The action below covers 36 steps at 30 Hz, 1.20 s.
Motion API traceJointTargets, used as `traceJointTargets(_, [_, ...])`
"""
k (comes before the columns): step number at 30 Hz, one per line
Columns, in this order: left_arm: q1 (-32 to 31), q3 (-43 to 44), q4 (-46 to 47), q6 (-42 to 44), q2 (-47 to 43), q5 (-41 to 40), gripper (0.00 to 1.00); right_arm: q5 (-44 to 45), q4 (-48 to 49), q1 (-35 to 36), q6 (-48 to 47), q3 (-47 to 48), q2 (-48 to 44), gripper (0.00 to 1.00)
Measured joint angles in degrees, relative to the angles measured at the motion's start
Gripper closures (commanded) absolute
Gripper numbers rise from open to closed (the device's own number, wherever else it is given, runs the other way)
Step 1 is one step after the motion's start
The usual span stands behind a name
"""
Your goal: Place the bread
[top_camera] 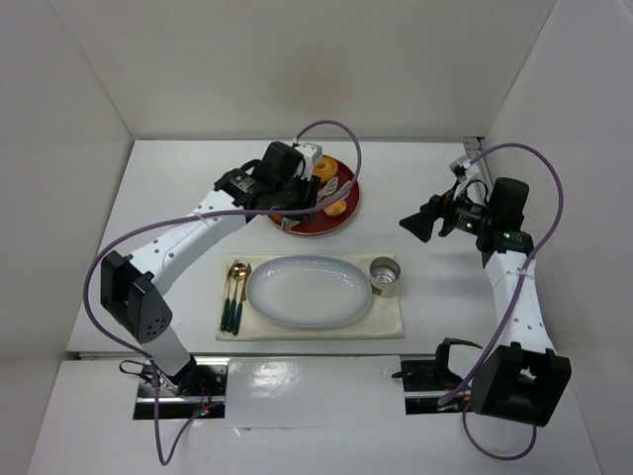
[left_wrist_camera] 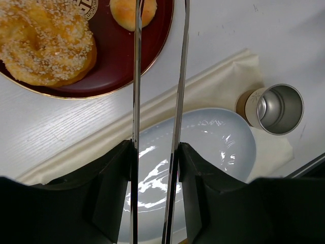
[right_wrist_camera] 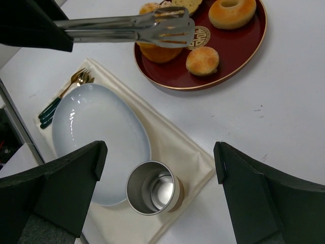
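The bread, a small round golden bun [right_wrist_camera: 202,60], lies on a dark red tray [right_wrist_camera: 244,53]. It also shows at the top of the left wrist view [left_wrist_camera: 133,12]. My left gripper [top_camera: 295,180] is over the tray and shut on metal tongs [right_wrist_camera: 152,28]. The tong arms [left_wrist_camera: 179,76] stand slightly apart and hold nothing. Their tips hover just above the tray, beside the bun. My right gripper [top_camera: 420,223] is open and empty, to the right of the tray and above the metal cup [right_wrist_camera: 152,188].
A ring donut [right_wrist_camera: 232,12] and a sesame-covered pastry [left_wrist_camera: 45,43] share the tray. A pale blue oval plate [top_camera: 309,290] lies on a cream napkin [top_camera: 391,315]. The metal cup [top_camera: 385,276] stands at the plate's right, a spoon and fork [top_camera: 235,295] at its left. White walls enclose the table.
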Motion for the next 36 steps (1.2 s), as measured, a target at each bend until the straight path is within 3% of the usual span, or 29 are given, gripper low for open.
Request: traceJointTargets(36, [-2.38, 0.04, -0.24, 0.15, 8.74, -5.88, 0.39, 0.0, -0.07, 0.0, -0.17, 0.0, -0.07, 0.0])
